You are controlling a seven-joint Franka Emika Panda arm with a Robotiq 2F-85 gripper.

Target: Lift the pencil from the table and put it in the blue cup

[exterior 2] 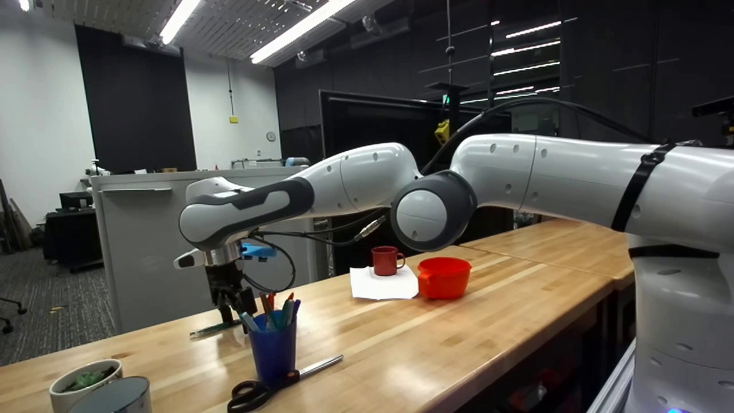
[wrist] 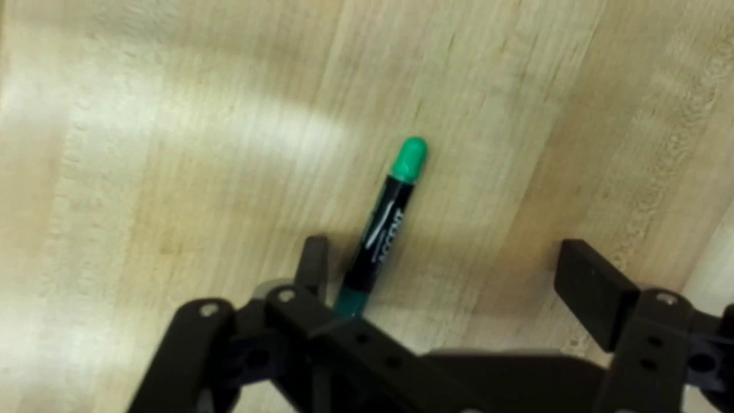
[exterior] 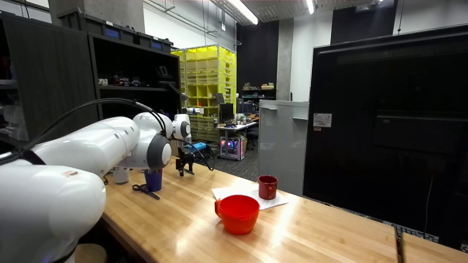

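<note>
in the wrist view the gripper (wrist: 441,272) had its fingers (wrist: 593,292) spread wide, a broad strip of the wooden table (exterior 2: 390,350) showing between the tips. the green highlighter (wrist: 381,235), with a black band lettered "accent", lay flat on the wood inside that gap, well off its middle. it ran just beside the finger at the left of that view, while the finger at the right stood well apart from it. a narrow line of wood showed between the nearer fingertip and the barrel; further down, the gripper covered the highlighter's other end, so whether they touched there could not be told. nor was it clear whether the tips met the tabletop. in both exterior views the gripper pointed down at the table, the highlighter beneath it.

the dark-blue cup (exterior 2: 272,355) stood upright on the same table, apart from the gripper, several pens (exterior 2: 287,312) poking from its mouth. scissors (exterior 2: 289,378) with black and orange handles lay just beside its base. in both exterior views a dark red mug (exterior: 267,191) stood on a white sheet of paper (exterior: 234,190), a bright red handled bowl (exterior: 239,221) just beside the sheet. in an exterior view a white pot (exterior 2: 60,398) with a small succulent (exterior 2: 89,378) stood by a grey cup (exterior 2: 137,396).
</note>
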